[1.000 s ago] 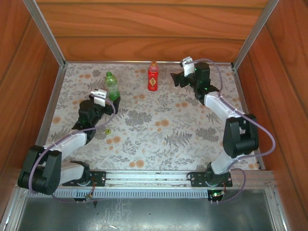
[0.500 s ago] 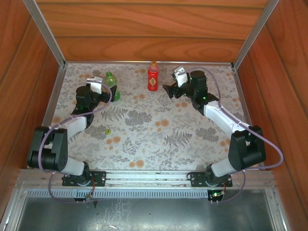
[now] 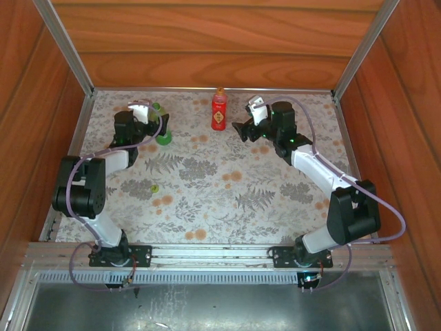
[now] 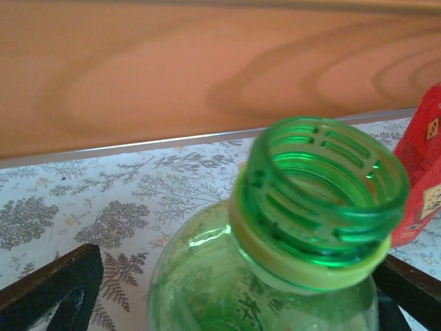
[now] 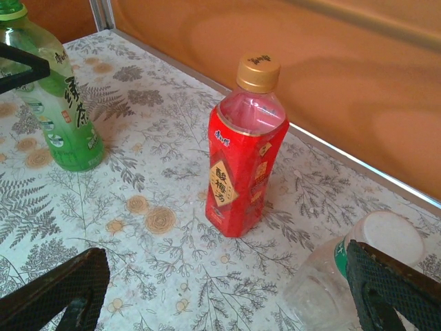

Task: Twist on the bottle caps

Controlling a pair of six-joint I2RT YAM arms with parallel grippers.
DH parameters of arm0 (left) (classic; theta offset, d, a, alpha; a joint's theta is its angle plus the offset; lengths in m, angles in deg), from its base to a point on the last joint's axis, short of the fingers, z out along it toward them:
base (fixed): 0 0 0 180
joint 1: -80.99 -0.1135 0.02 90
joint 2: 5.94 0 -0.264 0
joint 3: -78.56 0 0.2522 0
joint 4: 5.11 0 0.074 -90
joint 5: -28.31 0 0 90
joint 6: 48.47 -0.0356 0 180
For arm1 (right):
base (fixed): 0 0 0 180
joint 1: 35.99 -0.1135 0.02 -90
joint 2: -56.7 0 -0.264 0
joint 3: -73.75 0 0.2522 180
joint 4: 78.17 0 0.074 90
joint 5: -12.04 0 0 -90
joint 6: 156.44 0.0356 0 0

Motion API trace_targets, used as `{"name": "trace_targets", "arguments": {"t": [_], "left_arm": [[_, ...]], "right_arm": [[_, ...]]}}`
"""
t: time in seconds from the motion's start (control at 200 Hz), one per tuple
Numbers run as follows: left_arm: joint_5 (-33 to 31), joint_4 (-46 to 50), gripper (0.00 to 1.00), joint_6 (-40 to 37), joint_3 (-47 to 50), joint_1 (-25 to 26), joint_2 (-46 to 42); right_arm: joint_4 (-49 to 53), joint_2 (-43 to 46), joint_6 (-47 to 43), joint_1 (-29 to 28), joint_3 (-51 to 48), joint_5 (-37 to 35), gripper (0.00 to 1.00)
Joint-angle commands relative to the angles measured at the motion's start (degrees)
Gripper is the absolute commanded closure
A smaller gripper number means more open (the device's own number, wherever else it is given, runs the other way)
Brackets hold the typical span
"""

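L gripper (image 4: 241, 279) moved astride green bottle (image 4: 289, 234) | uncapped | R gripper (image 5: 227, 286) spread

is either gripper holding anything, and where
Nothing is held. The left gripper is open astride the green bottle below its neck, with a gap showing; the right gripper is open and empty.

chunky black joints (image 3: 81, 189), white link shells (image 3: 318, 165), thin lilac cables (image 3: 401, 215) looping off both, little white camera blocks (image 3: 258, 107) at the wrists, flat black base plates (image 3: 300, 256), mesh-textured black pincer fingers (image 5: 393, 283)
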Motion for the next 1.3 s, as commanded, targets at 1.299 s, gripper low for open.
{"name": "trace_targets", "arguments": {"t": [1.299], "left_arm": [[-4.3,2.0,0.39,-3.2,3.7,-1.1,-10.0]], "right_arm": [[6.3,-26.6,-16.1,-28.2,11.7,23.1,0.16]]}}
